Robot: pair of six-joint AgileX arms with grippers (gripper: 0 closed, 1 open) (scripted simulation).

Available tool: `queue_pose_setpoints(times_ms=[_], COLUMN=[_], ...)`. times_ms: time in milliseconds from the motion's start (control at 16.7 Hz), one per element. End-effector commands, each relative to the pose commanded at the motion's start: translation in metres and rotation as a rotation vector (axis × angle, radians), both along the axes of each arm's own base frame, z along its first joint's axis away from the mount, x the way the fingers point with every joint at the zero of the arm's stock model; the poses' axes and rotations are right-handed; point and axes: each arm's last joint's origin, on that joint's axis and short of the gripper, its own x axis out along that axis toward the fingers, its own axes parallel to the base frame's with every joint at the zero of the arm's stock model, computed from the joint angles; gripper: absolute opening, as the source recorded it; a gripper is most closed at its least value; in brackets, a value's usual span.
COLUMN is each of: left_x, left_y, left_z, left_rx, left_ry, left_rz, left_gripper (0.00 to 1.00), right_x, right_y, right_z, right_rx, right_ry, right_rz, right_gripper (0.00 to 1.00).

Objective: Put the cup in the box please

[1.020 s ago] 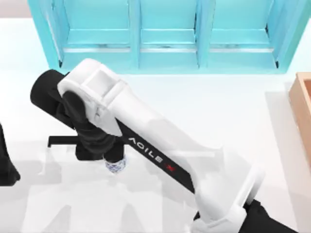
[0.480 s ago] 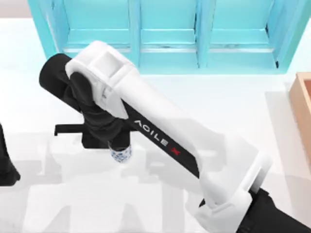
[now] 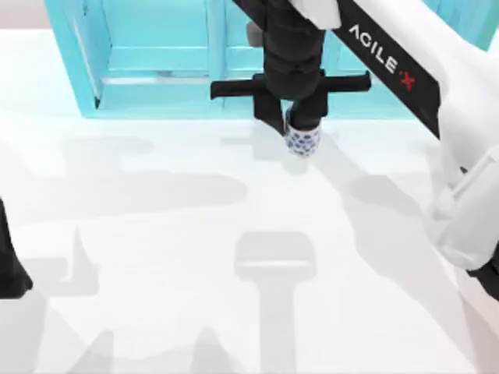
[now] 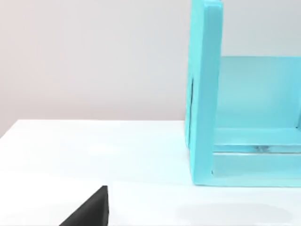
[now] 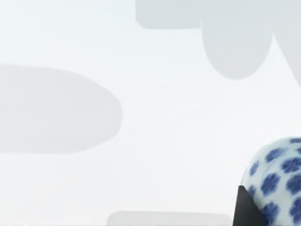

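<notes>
**Cup carried high, in front of the shelf**

One second ago the right arm was low over the left half of the table, with the cup under its gripper near the table's middle-left. Half a second ago it had moved only a little. Now the arm reaches in from the top view's right edge, and the right gripper [image 3: 296,128] is in front of the middle bay of the turquoise shelf unit [image 3: 156,47]. The box, seen before at the right edge, is hidden behind the arm in the top view now.

The cup [image 3: 302,141] hangs from the gripper with its long axis about vertical; I cannot tell which end is the mouth. Its shadow lies apart from it on the white table [image 3: 156,257], so it is lifted.

The gripper's fingers are closed on the cup. In the right wrist view the blue flower pattern of the cup [image 5: 277,179] is beside a dark finger [image 5: 247,212].

The left arm [image 3: 12,265] is parked at the table's left edge.
</notes>
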Motion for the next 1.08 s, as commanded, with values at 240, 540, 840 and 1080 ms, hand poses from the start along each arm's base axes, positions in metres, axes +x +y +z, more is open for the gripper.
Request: queue_pose_setpoints(times_ms=[240, 540, 840, 1080], left_x=[0.000, 0.000, 0.000, 0.000], left_y=[0.000, 0.000, 0.000, 0.000], left_z=[0.000, 0.000, 0.000, 0.000], left_rx=[0.000, 0.000, 0.000, 0.000], left_ry=[0.000, 0.000, 0.000, 0.000], left_rz=[0.000, 0.000, 0.000, 0.000], left_gripper=[1.00, 1.00, 1.00, 1.00], right_x=[0.023, -0.012, -0.084, -0.115], right_y=[-0.114, -0.254, -0.337, -0.364], right_z=[0.037, 0.057, 0.059, 0.058], right_rx=[0.008, 0.025, 0.047, 0.043], right_ry=[0.023, 0.050, 0.023, -0.016], right_rz=[0.001, -0.008, -0.013, -0.032], right_gripper=[0.00, 0.00, 0.00, 0.00])
